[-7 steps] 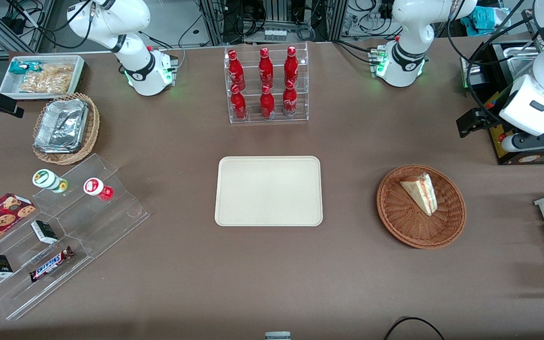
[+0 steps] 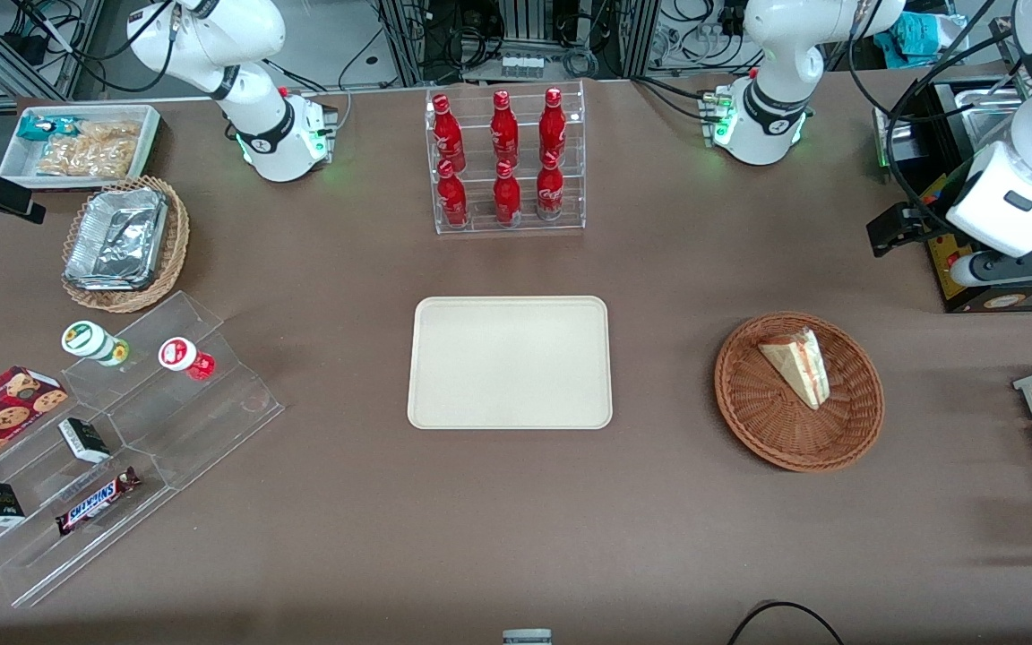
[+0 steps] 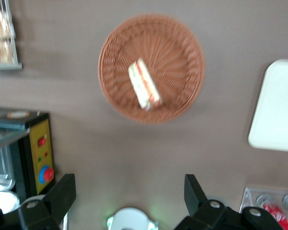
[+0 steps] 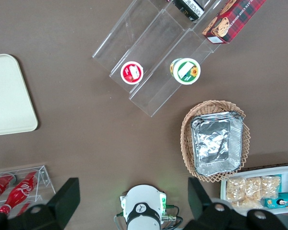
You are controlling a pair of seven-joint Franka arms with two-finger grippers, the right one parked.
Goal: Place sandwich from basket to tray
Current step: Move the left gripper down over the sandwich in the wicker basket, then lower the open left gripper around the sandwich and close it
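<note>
Sandwich (image 2: 796,365) wedge, clear-wrapped, lies in the reddish woven basket (image 2: 847,430), nearer the rim that is farther from the front camera, bread faces flat and filling edge showing. Judged light and soft; the wrap is likely slick, and the bread would squash under a hard squeeze. Best hold looks to be across the two flat bread faces near the thick middle, fingers closing gently, not on the thin point. Pincer (image 3: 129,191) spread wide, fingers well apart, holding nothing and touching nothing; it hangs high over bare brown surface (image 2: 659,502), well apart from the basket, with the sandwich (image 3: 144,84) in clear sight of its wrist camera. In the front view the working arm's wrist sits near the black box (image 2: 1009,296) at its end of the surface. Tray (image 2: 510,362), cream, sits mid-surface with nothing on it, between the basket and the parked arm's end. Bottle rack (image 2: 505,161) stands farther from the front camera than the tray.
</note>
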